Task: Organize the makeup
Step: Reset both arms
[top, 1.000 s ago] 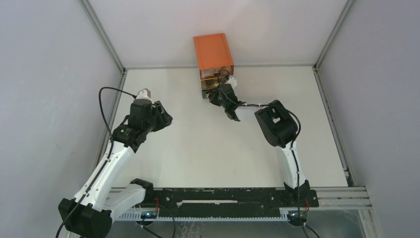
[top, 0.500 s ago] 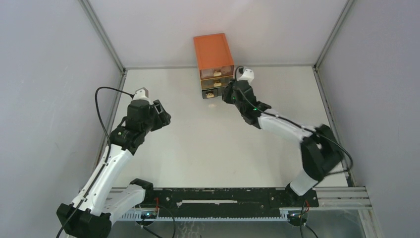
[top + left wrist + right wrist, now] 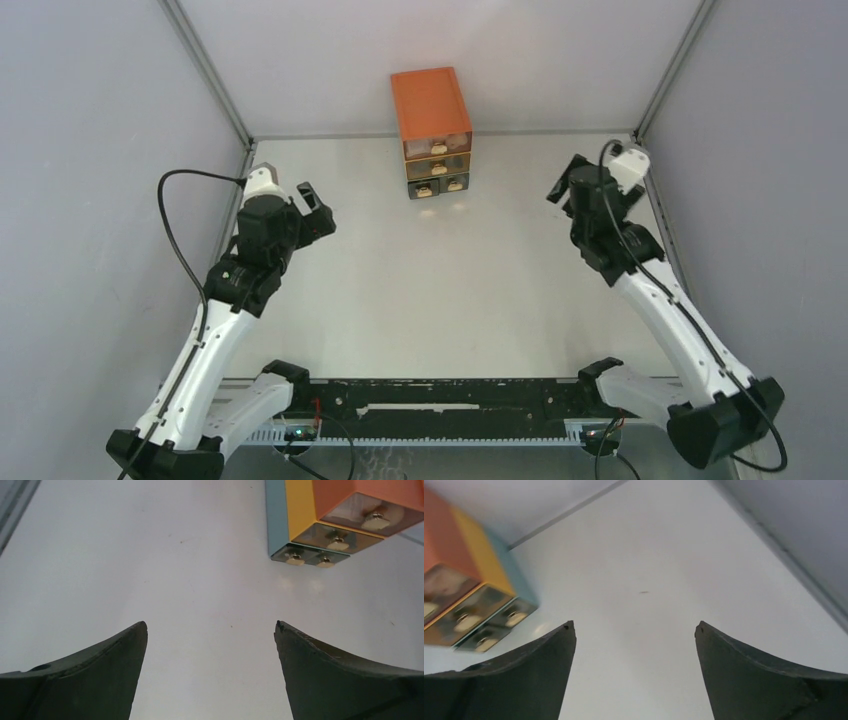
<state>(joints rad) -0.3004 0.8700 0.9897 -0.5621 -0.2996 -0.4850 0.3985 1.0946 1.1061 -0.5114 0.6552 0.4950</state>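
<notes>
Overhead looks down; wrist views (low) share the chest (image 3: 430, 105).

The chest (image 3: 432, 120) keeps its contents unreadable behind smoky drawer fronts (image 3: 325, 534). The left wrist view crops it at the top and right edges, and the right wrist view shows it blurred and cropped at the left edge. Of the left pincer (image 3: 211, 625) and right pincer (image 3: 634, 625), only the finger ends show, the rest being cut off by each wrist view's lower edge.

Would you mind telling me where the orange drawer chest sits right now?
In the top view, the orange four-drawer chest stands at the middle of the far edge of the white table.
</notes>
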